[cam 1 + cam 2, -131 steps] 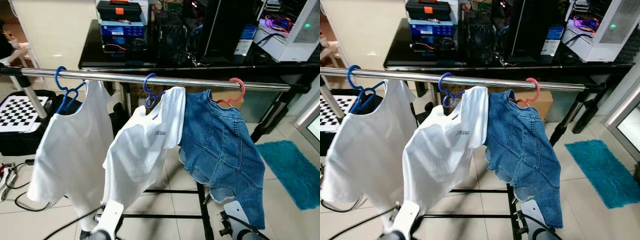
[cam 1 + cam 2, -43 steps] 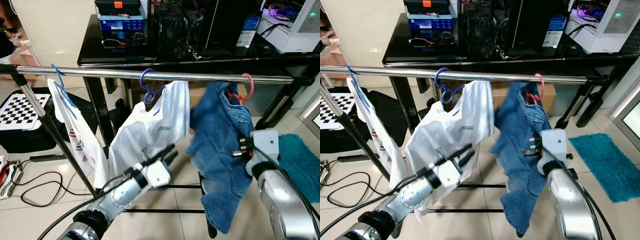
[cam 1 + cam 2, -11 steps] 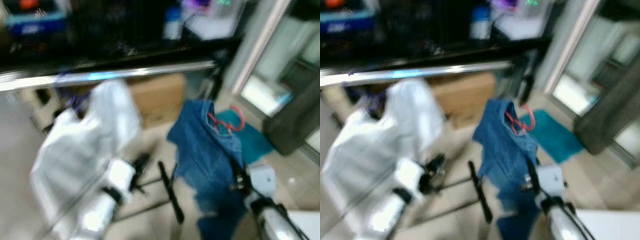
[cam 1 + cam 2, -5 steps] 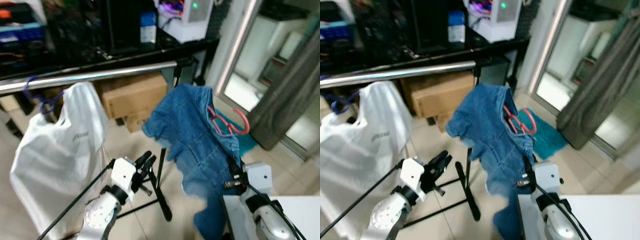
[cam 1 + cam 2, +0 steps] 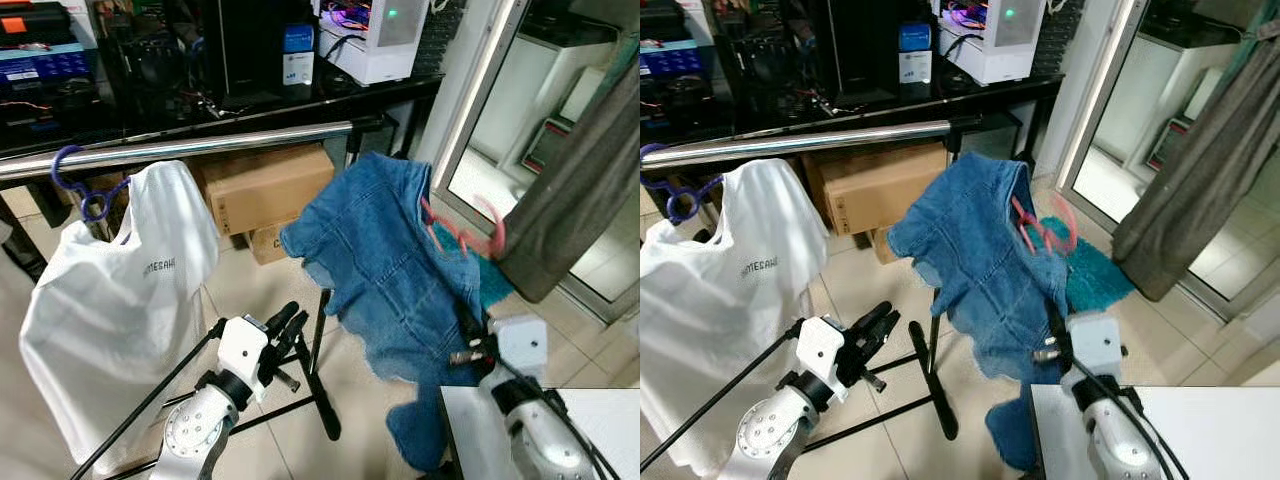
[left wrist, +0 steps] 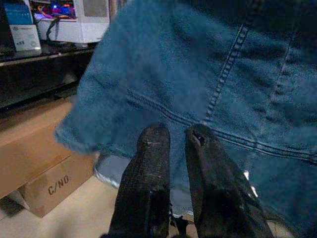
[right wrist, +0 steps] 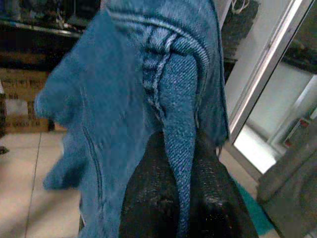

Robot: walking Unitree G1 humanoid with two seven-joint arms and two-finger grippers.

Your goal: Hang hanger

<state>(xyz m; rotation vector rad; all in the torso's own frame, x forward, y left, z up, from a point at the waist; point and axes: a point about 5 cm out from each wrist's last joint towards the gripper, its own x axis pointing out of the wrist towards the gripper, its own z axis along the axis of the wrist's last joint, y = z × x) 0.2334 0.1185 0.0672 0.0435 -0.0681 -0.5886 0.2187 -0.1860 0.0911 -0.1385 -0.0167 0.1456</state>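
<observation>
A blue denim garment [image 5: 385, 250] on a pink hanger [image 5: 468, 235] hangs in the air, clear of the steel rail [image 5: 200, 150] and to the right of its end. My right gripper [image 7: 179, 144] is shut on a fold of the denim below the hanger, and its wrist [image 5: 515, 345] sits low at the right. The hanger's hook is blurred. A white T-shirt [image 5: 120, 290] on a blue hanger [image 5: 85, 190] stays on the rail. My left gripper [image 5: 283, 325] is low in the middle, open and holding nothing, pointing at the denim's hem.
Behind the rail stands a black desk [image 5: 200, 95] with a white computer case [image 5: 375, 35], and cardboard boxes [image 5: 265, 185] sit under it. The rack's black legs [image 5: 320, 370] are ahead. A teal rug [image 5: 1095, 275], a grey curtain [image 5: 580, 190] and a white surface [image 5: 540, 430] lie right.
The denim garment and its pink hanger were on the rail earlier; they now hang off it in my right gripper. The view has swung right. The hanger's hook is still swinging.
</observation>
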